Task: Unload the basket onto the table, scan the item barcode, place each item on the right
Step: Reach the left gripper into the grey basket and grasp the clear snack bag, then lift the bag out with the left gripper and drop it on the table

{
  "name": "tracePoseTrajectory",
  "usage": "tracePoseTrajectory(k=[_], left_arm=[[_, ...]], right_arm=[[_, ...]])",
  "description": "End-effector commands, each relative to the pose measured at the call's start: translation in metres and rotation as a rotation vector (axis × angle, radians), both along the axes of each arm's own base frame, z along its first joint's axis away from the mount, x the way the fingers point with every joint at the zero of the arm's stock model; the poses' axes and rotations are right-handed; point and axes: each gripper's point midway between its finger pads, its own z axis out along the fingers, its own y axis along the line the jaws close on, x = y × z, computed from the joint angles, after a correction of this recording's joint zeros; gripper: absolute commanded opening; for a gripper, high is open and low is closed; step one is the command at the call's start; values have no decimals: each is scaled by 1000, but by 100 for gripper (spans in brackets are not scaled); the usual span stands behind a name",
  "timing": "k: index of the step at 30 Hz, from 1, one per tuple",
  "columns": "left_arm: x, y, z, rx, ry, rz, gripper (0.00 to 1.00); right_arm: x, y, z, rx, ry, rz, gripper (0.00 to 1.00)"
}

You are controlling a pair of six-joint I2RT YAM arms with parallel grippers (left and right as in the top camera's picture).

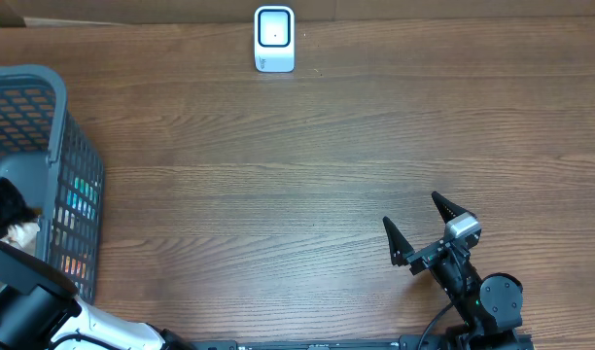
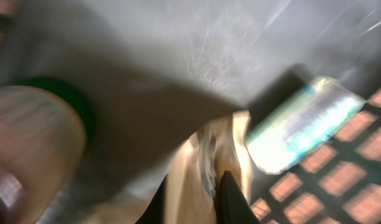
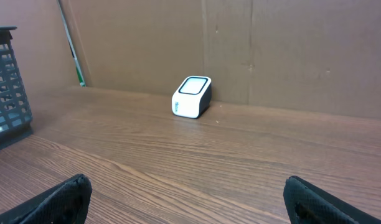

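A tan packet [image 2: 231,140], judged light and crushable, is pinched by its edge in the left pincer [image 2: 193,186] inside the basket [image 1: 81,185] at the counter's left edge; the right pincer [image 1: 411,209] is spread.

The wooden table [image 1: 278,194] carries a white scanner [image 1: 274,39] at its far edge and, well left of the scanner and nearer, a grey mesh basket [image 1: 81,199].

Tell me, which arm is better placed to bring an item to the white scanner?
Left, probably: the left gripper is inside the basket, shut on a tan packet. The right gripper stands open and empty over the table, far from the basket.
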Motion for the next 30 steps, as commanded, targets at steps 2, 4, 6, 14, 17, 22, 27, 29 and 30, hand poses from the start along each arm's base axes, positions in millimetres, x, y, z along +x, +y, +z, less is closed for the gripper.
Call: tracePoseTrajectory(k=[2, 4, 6, 14, 17, 22, 27, 29, 30], left_arm=[[23, 12, 64, 48, -126, 112, 4], [30, 13, 90, 56, -180, 141, 4], [37, 12, 120, 65, -246, 177, 4], [78, -19, 250, -22, -682, 213, 4], [86, -37, 301, -74, -848, 211, 4], [88, -70, 369, -98, -1049, 141, 4], [90, -124, 428, -108, -1215, -1, 4], [92, -153, 442, -124, -1251, -78, 4], [93, -171, 447, -137, -1263, -123, 4]], right_arm=[[0, 1, -1, 4, -5, 2, 100], [0, 1, -1, 4, -5, 2, 100], [0, 1, -1, 4, -5, 2, 100], [0, 1, -1, 4, -5, 2, 100], [0, 1, -1, 4, -5, 2, 100], [0, 1, -1, 4, -5, 2, 100], [0, 1, -1, 4, -5, 2, 100], [0, 1, -1, 4, -5, 2, 100], [0, 1, -1, 4, -5, 2, 100]])
